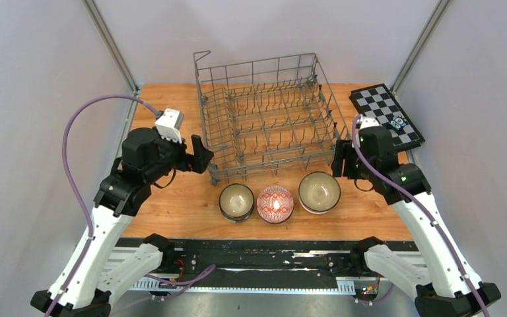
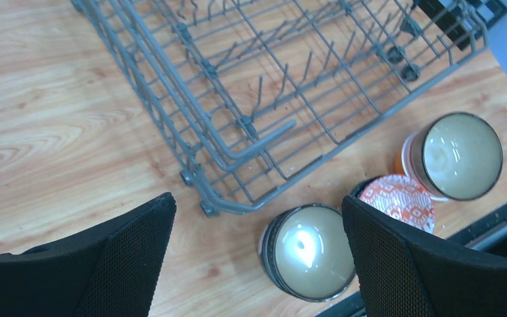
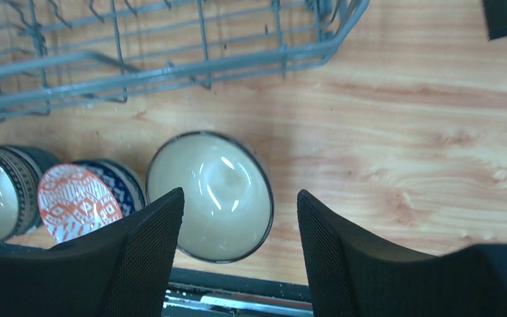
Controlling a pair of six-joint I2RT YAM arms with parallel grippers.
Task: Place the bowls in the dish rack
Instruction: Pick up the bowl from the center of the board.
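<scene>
Top external, 2 bent arms (image 1: 115,191) flanking dish rack (image 1: 267,115), fingers (image 1: 201,155) spread near bowls (image 1: 275,203)

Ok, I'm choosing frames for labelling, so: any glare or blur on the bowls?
Top external: sharp, evenly lit, small glare spot in the red-white bowl. Left wrist: white glare blob in the nearer beige bowl. Right wrist: streaky reflections in the large beige bowl, dish rack slightly soft.
</scene>
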